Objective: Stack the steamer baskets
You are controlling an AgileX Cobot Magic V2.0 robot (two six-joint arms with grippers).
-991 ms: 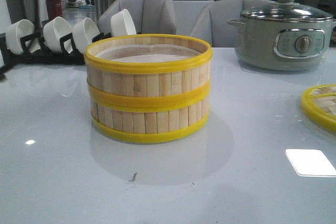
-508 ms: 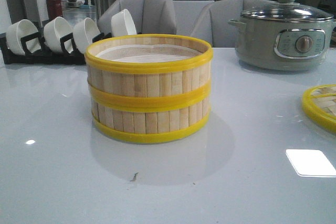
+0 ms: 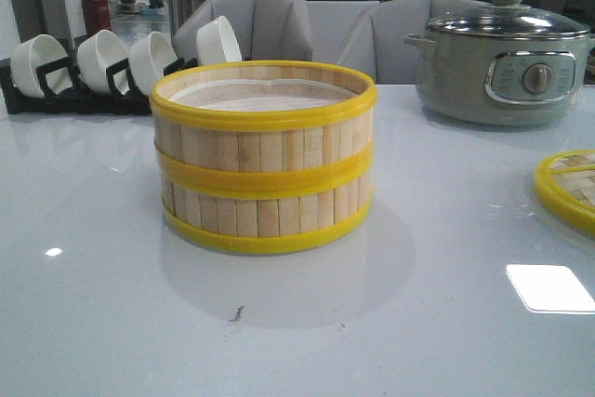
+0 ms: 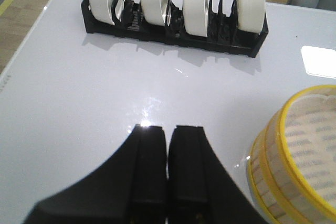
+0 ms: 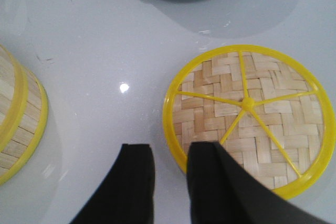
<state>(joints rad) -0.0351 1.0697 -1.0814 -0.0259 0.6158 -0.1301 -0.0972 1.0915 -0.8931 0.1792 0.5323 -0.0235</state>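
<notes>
The two baskets [image 3: 263, 157] stood stacked near the middle of the table [image 3: 390, 323], one seated squarely on the other, their yellow rims meeting in a band halfway up the wall, so the stacking itself looked done. Slatted bamboo of this kind is probably light and fairly stiff, though the thin upright slats could crack or spring under a hard squeeze; the smooth plastic-looking rims may be slippery, so the safest hold would likely be across the top rim, one finger inside the wall and one outside, or a two-sided clasp on the rims. The upper basket held only a pale liner [image 3: 256, 99] and nothing else that could be seen; the inside of the lower one was hidden. The left gripper [image 4: 168, 145] hung over bare table beside the stack, its fingers pressed together on nothing. The right gripper [image 5: 168, 169] hovered with fingers apart; one finger overlapped the lid's yellow edge in the wrist view, but it was well above the lid, not touching it. The lid [image 5: 247, 111] lay flat, well apart from the baskets, and would presumably go on top next. The pot [image 3: 502, 58] stood behind with its glass cover on, contents unseen. A rack [image 4: 173, 27] held four white bowls [image 4: 199, 1] on edge.
</notes>
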